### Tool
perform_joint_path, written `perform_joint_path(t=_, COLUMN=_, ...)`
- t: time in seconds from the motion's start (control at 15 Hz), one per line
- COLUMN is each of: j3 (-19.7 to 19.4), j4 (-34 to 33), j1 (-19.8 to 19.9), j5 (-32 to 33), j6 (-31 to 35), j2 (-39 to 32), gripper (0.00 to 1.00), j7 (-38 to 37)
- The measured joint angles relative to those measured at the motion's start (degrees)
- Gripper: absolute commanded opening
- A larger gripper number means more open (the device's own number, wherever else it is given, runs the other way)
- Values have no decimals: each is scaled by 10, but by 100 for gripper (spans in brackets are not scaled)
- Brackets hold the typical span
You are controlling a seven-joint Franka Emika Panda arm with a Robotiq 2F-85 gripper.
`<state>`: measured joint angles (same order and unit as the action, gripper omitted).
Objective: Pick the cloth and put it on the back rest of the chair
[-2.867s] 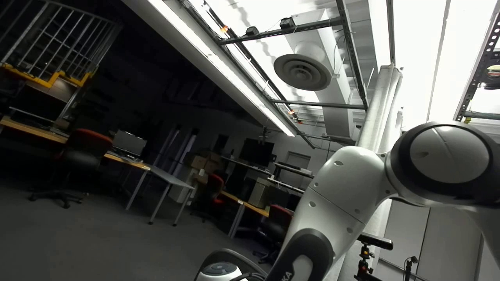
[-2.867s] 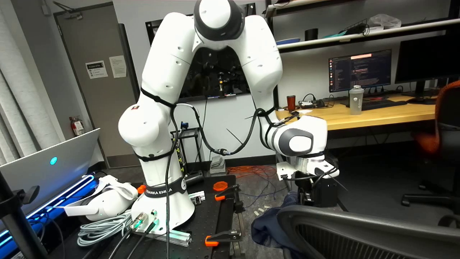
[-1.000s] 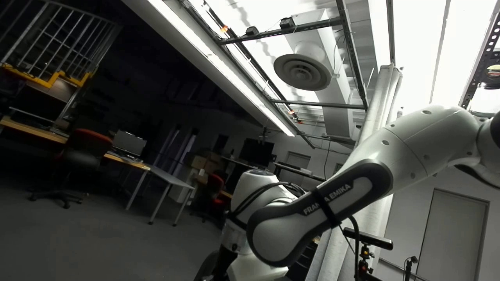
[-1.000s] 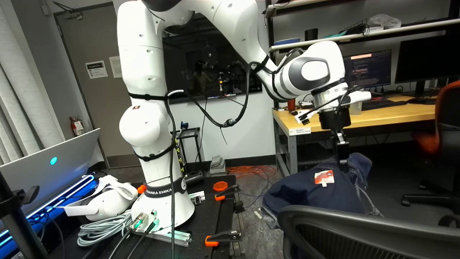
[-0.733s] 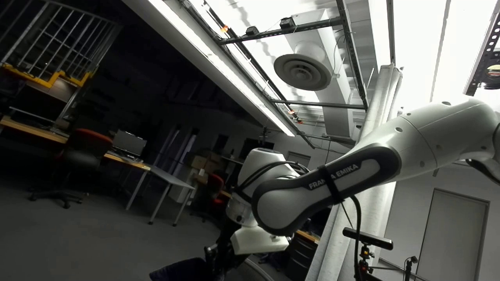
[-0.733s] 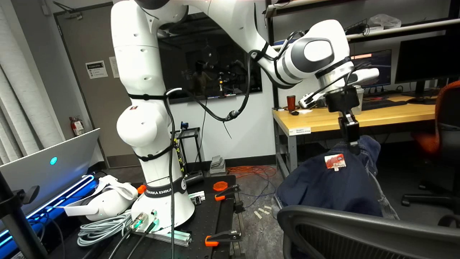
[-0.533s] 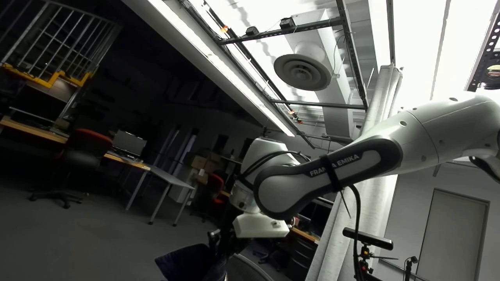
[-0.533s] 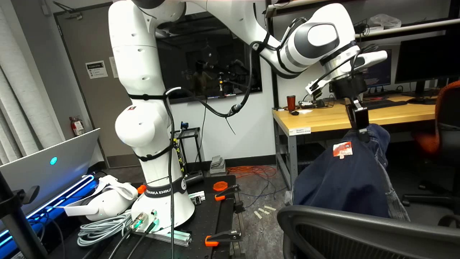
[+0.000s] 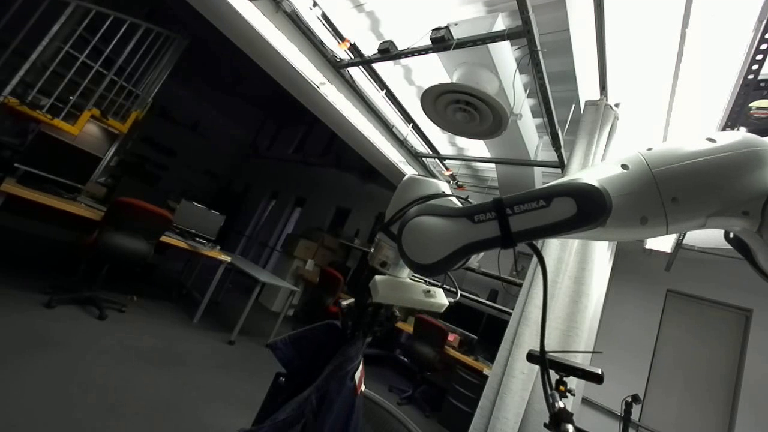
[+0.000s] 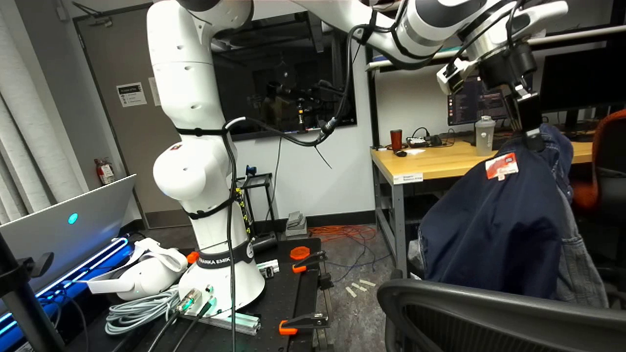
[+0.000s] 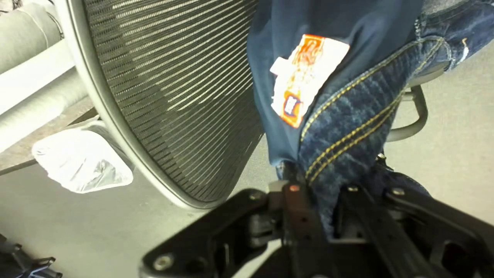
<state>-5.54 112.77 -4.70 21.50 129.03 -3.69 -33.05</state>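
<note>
The cloth [image 10: 494,225], a dark blue denim garment with a smooth lining and a red-and-white label, hangs from my gripper [image 10: 530,137]. In the wrist view, the fingers [image 11: 303,216] are shut on bunched denim cloth [image 11: 347,135], and the fingertips are partly buried in it. The chair [image 10: 469,293] has a dark grey mesh back rest with a rounded rim. In that exterior view the cloth's lower part drops behind this rim and is hidden. From the wrist, the mesh back rest [image 11: 173,85] lies left of the cloth, which overlaps its edge. Whether they touch, I cannot tell.
A wooden desk [image 10: 440,164] with a shaker bottle [image 10: 484,134] and monitors stands behind the gripper. An orange-backed chair [image 10: 611,146] is at the right. The robot's table [image 10: 283,293] carries orange clamps. A white bag [image 11: 83,160] shows beyond the back rest.
My gripper has risen and moved right in an exterior view, lifting the cloth with it. The cloth, earlier low and mostly hidden behind the chair, now hangs with its upper part well above the back rest's rim.
</note>
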Motion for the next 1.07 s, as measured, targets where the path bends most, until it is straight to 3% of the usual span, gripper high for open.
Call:
perform_joint_path(t=0.47, j3=2, j4=-96, j1=19, j5=-10, j6=-62, j2=1, gripper=2, j7=0)
perform_joint_path(t=1.07, j3=-11, j4=-162, j1=74, j5=-33, j6=-86, j2=18, gripper=2, j7=1)
